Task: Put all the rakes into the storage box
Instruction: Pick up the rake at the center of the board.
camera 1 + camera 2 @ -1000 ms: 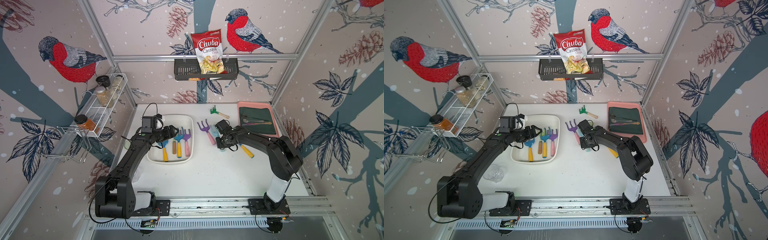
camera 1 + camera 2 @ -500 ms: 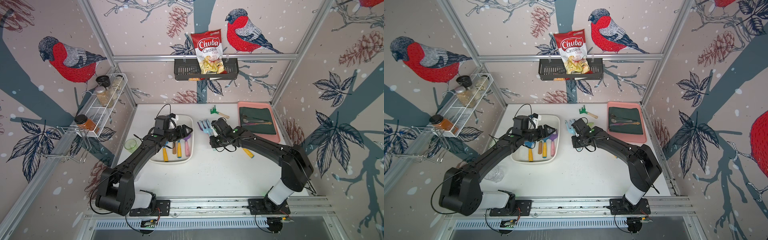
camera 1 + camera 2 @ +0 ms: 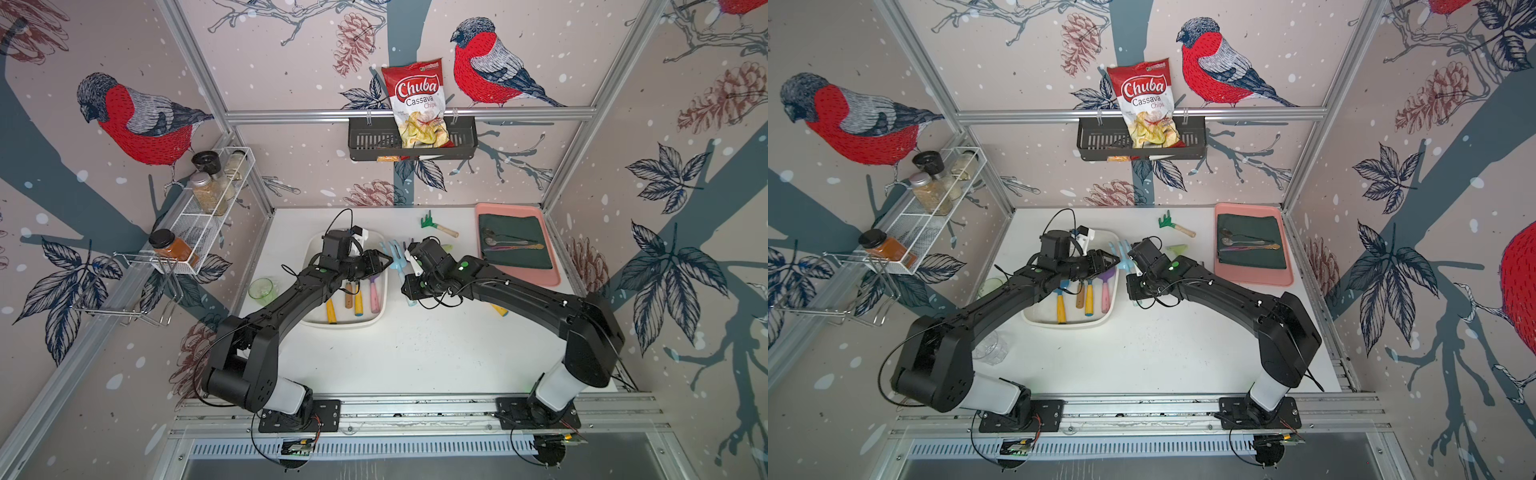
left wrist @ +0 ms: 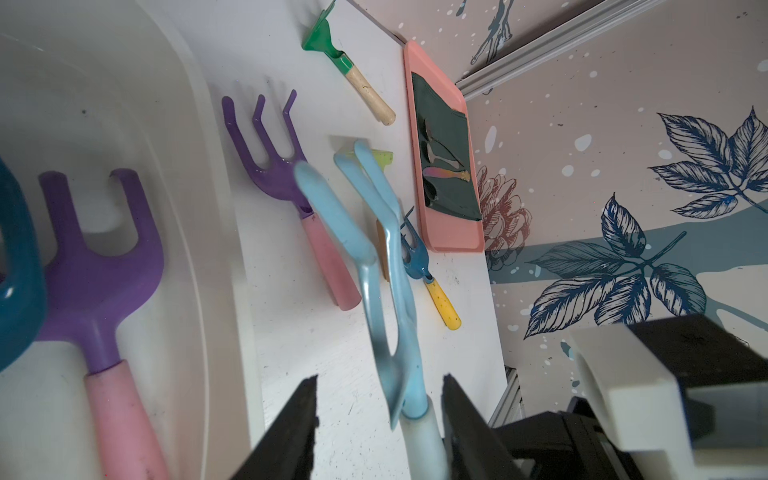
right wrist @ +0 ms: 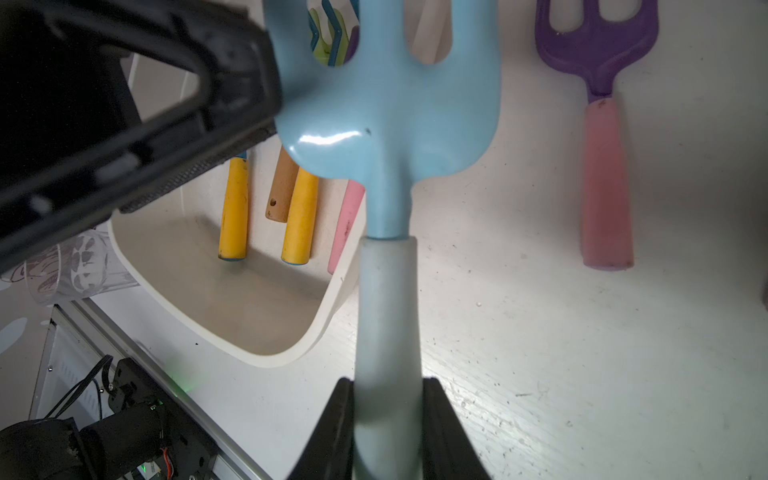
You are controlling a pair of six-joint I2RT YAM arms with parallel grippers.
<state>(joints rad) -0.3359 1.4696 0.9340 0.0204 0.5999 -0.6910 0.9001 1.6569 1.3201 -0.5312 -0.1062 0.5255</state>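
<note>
Rake (image 3: 397, 255): light blue, in the air just beside the storage box (image 3: 340, 325), long axis roughly along the box's long side, tines toward the back wall.
Right gripper (image 5: 388, 386): clamped on the pale handle.
Left gripper (image 4: 378, 382): jaws astride the neck, a gap on one side, not gripping.
Surface: white table (image 3: 415, 353), purple rake (image 4: 270, 166) lying near.
Room: tight between the two wrists.

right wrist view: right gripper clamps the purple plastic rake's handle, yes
No. The right gripper clamps the handle of the light blue plastic rake; the purple plastic rake lies on the white table. The right wrist view shows it.
</note>
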